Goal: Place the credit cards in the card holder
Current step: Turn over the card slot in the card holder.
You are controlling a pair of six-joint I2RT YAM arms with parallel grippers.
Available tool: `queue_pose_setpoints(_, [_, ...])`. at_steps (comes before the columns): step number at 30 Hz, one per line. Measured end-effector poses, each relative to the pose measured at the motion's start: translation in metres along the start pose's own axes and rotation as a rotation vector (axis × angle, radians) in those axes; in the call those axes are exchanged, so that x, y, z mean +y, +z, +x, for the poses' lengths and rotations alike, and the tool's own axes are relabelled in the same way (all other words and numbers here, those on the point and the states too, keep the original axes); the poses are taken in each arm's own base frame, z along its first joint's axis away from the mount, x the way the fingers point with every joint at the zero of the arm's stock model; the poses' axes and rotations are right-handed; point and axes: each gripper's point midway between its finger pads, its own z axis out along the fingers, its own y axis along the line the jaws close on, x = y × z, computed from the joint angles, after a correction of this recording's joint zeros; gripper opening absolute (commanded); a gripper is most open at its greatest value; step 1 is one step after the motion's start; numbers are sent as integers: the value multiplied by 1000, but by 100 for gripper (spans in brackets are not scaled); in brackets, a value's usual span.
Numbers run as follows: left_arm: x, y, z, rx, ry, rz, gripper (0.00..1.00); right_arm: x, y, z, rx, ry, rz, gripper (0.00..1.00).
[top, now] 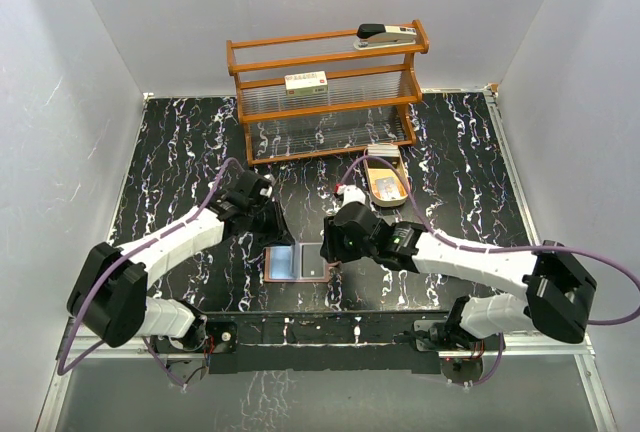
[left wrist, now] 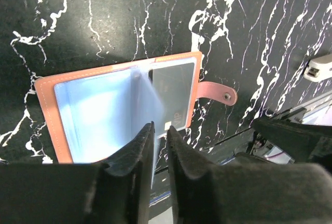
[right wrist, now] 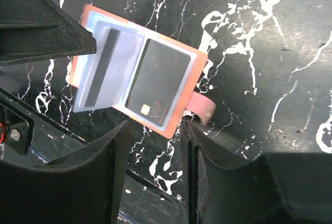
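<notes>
Card holder [top: 298, 264] lies open at the table's six o'clock. The left gripper [left wrist: 160, 129] is opening beside a clear sleeve [right wrist: 106, 66]. The right gripper [right wrist: 155, 128] hangs spread, holding nothing. A dark card [right wrist: 158, 81] sits pocketed at the holder's three o'clock. Likely a late step: next, feed any remaining card under the sleeve.

Reddish-brown card holder [left wrist: 58, 125] lies open on the table [top: 180, 152]; a dark credit card [right wrist: 158, 84] fills one pocket. Its clear sleeve [right wrist: 93, 86] stands half-turned.
</notes>
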Motion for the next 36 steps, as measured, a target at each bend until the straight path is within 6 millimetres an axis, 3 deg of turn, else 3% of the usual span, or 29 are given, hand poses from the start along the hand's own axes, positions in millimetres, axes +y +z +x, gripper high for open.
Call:
queue_pose_setpoints(2, [-2, -1, -2, 5, 10, -1, 33, -4, -4, -3, -17, -8, 18, 42])
queue_pose_setpoints(4, [-5, -2, -1, 12, 11, 9, 37, -8, -8, -7, -31, -19, 37, 42])
queue_pose_setpoints(16, [-41, 11, 23, 97, -21, 191, 46, -16, -36, -30, -134, -25, 79, 48])
queue_pose_setpoints(21, [-55, 11, 24, 91, -21, 245, 51, -20, -47, -49, -212, -42, 104, 48])
queue_pose_setpoints(27, [-39, 13, 20, 47, -24, 161, 57, -34, -49, -70, -289, -164, 193, 53])
queue_pose_setpoints(31, [-30, 5, 15, 14, -17, 128, 59, -47, -43, -98, -312, -242, 301, 53])
queue_pose_setpoints(36, [-17, -10, 1, -45, -28, 129, 63, -81, -31, -128, -296, -338, 400, 54])
